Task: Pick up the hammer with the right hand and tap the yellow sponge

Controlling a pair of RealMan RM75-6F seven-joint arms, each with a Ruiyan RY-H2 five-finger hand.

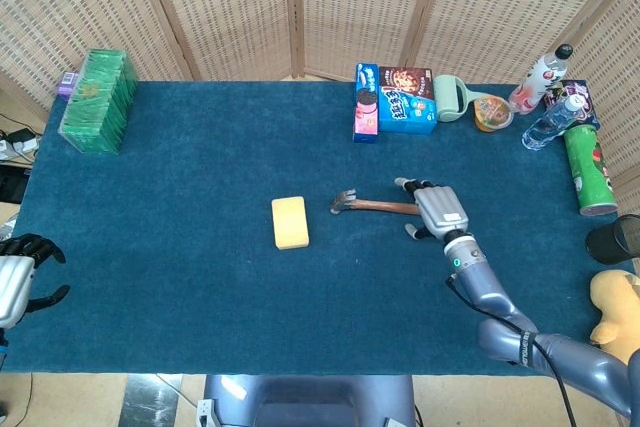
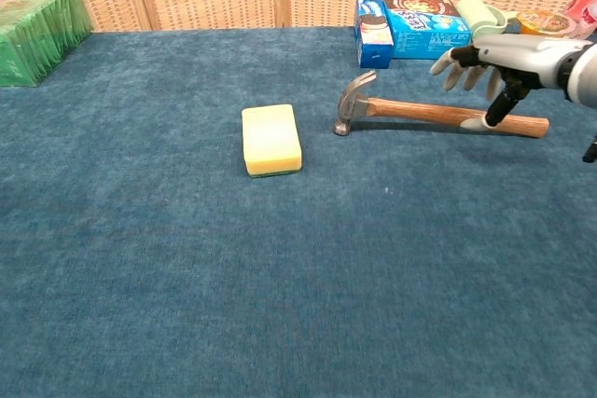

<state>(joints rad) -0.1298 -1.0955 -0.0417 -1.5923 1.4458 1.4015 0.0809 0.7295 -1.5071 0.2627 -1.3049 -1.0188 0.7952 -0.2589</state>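
Observation:
A hammer [image 2: 438, 114] with a wooden handle and steel head [image 1: 344, 201] lies on the blue table, head towards the yellow sponge [image 1: 289, 222] [image 2: 271, 139]. My right hand [image 1: 434, 210] [image 2: 490, 64] hovers over the handle's rear half, palm down, fingers spread and holding nothing; its thumb tip reaches down beside the handle. In the head view the hand covers the rear part of the handle. My left hand [image 1: 18, 282] rests off the table's left front corner, fingers loosely curled, holding nothing.
Cookie boxes [image 1: 393, 100], a green cup [image 1: 449, 99], a jelly cup [image 1: 492, 112], bottles [image 1: 548, 97] and a green can [image 1: 588, 169] line the far right. A green packet stack [image 1: 98, 99] sits far left. A black cup [image 1: 617, 239] and yellow toy [image 1: 619, 322] stand right of the table.

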